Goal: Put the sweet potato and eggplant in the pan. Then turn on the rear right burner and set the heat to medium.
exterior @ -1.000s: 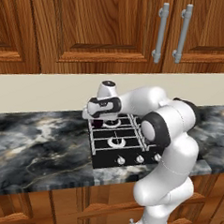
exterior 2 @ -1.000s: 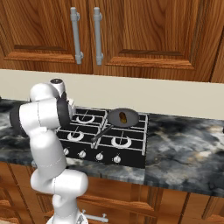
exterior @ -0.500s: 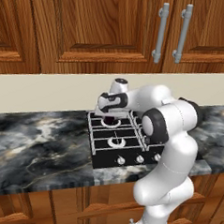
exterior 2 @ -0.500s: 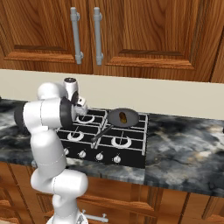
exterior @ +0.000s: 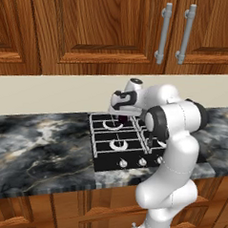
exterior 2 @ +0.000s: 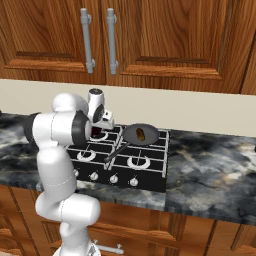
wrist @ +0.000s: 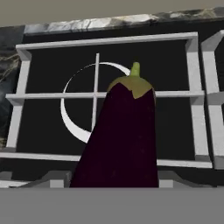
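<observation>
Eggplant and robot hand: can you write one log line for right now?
gripper: shut on eggplant | over rear left burner | sweet potato: in pan

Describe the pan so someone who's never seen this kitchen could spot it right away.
Find the black four-burner stove set into the marbled counter below the wooden cabinets. The pan sits on its rear right burner, a small round dark grey dish whose thin black handle points toward the knobs. It is the only cookware on the stove, and it has an orange-brown sweet potato lying in it.
</observation>
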Motion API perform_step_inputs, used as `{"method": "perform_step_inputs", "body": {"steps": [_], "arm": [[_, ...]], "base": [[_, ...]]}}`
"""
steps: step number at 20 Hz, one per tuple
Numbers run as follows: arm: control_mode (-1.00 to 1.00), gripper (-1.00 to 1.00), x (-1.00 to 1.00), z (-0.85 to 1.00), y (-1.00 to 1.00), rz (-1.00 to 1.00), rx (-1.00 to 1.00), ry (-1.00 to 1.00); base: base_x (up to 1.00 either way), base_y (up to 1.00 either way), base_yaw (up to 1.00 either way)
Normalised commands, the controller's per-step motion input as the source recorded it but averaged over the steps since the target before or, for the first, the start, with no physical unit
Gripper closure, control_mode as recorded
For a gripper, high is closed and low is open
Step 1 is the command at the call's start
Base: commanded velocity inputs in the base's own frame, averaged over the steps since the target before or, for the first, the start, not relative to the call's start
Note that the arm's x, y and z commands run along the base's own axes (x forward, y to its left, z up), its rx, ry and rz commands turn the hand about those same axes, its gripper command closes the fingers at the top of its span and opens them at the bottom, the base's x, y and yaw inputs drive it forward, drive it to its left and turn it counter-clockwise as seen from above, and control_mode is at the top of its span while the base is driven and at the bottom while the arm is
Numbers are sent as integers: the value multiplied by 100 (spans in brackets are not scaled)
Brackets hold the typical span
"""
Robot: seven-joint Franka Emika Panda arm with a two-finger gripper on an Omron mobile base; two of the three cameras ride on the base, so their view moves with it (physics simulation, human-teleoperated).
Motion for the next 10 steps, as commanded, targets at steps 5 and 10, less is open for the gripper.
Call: {"method": "perform_step_inputs", "body": {"steps": [5, 10], "arm": [[-100, 100, 22, 0, -61, 0, 0, -2], [-100, 100, 15, 0, -63, 0, 0, -3]], "base": [[0, 0, 0], [0, 0, 0]]}}
